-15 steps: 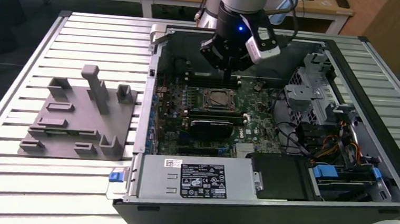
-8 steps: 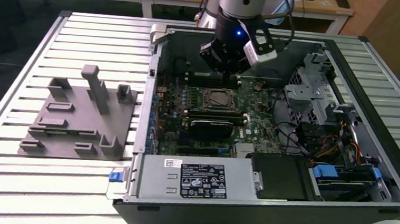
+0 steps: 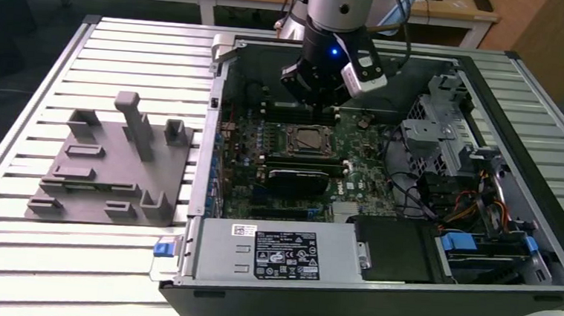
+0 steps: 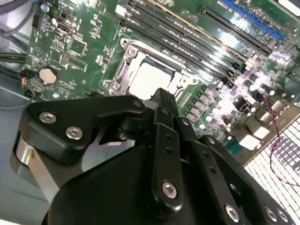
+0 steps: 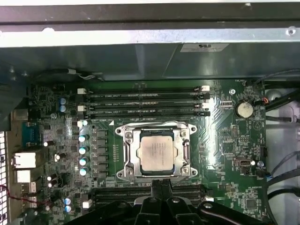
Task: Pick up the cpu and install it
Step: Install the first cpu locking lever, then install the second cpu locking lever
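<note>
Item 1: gripper [image 5: 160, 183], lower centre of the first wrist view, fingers pressed together and holding nothing, poised just above the motherboard. Item 2: cpu [image 5: 157, 152], centre frame, lying flat inside its socket [image 5: 123, 140], apparently placed already; the frame looks latched. Item 3: memory slots [image 5: 145, 101], beyond, upper centre. Item 4: computer case [image 3: 511, 293] lies open on the slatted desk [image 3: 16, 259] for access from above.

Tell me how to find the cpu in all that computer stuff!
Look inside the open computer case at the green board. Near its middle sits a square metal-framed socket, between rows of long dark slots. The cpu is the flat, shiny silver square lying in that frame, the only plain, smooth piece there.
</note>
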